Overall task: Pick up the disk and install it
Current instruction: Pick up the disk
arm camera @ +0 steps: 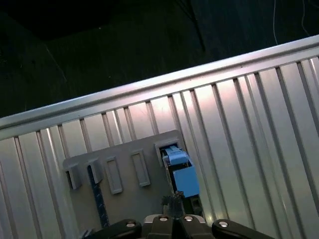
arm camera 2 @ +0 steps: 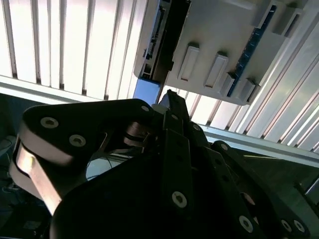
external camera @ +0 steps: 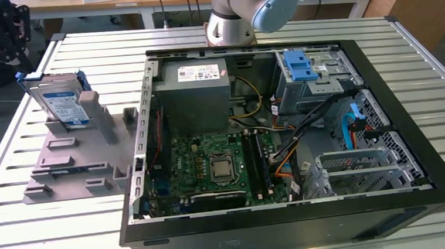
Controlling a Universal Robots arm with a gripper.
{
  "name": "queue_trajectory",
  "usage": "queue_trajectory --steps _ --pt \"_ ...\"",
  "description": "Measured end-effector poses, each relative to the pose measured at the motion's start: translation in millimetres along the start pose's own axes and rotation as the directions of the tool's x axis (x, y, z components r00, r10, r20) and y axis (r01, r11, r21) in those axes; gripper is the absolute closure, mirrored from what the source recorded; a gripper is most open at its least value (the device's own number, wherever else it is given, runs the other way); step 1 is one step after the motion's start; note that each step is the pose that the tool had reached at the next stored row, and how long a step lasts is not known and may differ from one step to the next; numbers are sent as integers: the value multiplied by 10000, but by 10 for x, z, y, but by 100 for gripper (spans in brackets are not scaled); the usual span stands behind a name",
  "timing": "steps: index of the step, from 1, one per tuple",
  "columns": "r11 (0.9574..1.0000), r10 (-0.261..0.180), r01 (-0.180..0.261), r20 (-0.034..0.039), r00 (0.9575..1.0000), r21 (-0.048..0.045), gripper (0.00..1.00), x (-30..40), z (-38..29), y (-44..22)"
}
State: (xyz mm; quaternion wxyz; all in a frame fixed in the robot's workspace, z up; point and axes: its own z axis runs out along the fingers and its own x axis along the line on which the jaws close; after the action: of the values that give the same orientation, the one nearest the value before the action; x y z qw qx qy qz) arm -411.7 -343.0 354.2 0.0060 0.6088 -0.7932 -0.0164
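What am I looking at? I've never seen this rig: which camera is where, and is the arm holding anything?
This is one robot arm with a gripper. The exterior view looks down on a slatted metal table from off the arm; both wrist views ride on the arm. On the table lie an open computer case and, at the exterior view's left, a grey holder. The disk stands on edge in that holder, not yet in the case. In both wrist views the gripper is close to the disk's blue-framed end; whether it touches it, I cannot tell.
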Motion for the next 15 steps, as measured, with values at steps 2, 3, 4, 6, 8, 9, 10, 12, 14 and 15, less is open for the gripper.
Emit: queue_trajectory --steps 2,3,4,6,8,9,10,12,14,15 --pt "9999 -163 163 -6 9999 -2 89 -15 4 4" --pt "9998 -194 194 -7 9998 -2 89 -29 6 8" --pt "9998 -208 208 -8 9998 -3 89 -49 8 13" --pt "9998 -218 218 -8 9998 -3 89 -76 13 22" --pt "9996 -295 295 -10 9996 -2 89 -90 21 28" --pt "9993 -383 383 -13 9993 -4 89 -97 24 30" --pt "9988 -487 487 -17 9988 -5 89 -102 26 32" --pt "9970 -771 771 -25 9970 -7 89 -104 34 31" --pt "9937 -1122 1122 -37 9937 -14 89 -104 40 31" --pt "9913 -1317 1317 -44 9913 -17 89 -104 44 31"
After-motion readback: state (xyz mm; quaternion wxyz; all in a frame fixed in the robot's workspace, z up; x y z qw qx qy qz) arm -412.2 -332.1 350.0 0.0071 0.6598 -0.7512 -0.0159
